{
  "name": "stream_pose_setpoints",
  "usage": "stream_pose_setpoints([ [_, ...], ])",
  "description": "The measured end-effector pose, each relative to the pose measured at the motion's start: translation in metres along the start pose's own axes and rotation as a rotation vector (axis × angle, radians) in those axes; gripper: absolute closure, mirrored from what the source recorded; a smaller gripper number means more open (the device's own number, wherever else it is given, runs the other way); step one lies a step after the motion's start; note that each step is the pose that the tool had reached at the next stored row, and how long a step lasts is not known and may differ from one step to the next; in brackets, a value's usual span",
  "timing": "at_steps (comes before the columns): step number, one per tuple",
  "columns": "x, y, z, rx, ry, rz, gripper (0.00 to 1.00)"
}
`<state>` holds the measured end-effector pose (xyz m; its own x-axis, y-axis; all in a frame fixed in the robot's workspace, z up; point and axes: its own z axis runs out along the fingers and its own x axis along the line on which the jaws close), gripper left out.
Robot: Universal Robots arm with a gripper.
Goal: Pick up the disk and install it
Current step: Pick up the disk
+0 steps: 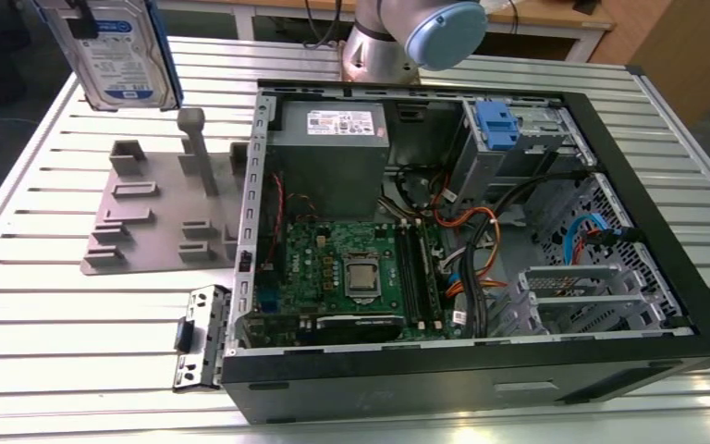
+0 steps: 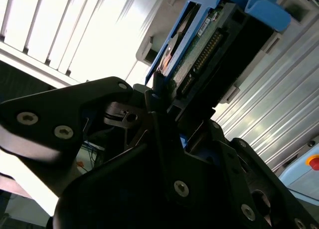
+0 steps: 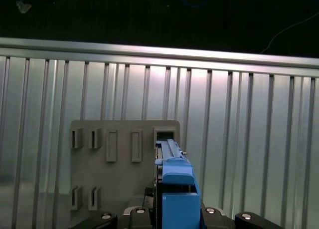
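Observation:
The disk (image 1: 118, 54), a silver drive with a white-and-blue label and blue rail frame, hangs upright in the air above the grey holder plate (image 1: 145, 222) at the exterior view's left. My gripper (image 1: 80, 20) grips its upper part. In the second wrist view the black fingers (image 2: 154, 114) are shut on the disk (image 2: 209, 39) from both flat sides. In the first wrist view the disk (image 3: 175, 181) is edge-on, its blue rail facing the camera, above the slotted holder plate (image 3: 122, 159).
An open computer case (image 1: 651, 213) lies on the slatted metal table (image 1: 71, 305), with motherboard, cables and a grey drive cage with a blue latch (image 1: 501, 120). The arm's base (image 1: 386, 42) stands behind the case. A loose bracket (image 1: 201, 338) lies by the case's near corner.

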<state>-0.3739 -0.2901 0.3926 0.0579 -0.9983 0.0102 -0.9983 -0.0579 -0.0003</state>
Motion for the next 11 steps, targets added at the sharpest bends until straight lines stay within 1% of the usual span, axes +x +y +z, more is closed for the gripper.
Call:
stream_pose_setpoints([
  [11, 0.0001, 0.0, -0.0071, 0.0, 0.0, 0.0, 0.64],
])
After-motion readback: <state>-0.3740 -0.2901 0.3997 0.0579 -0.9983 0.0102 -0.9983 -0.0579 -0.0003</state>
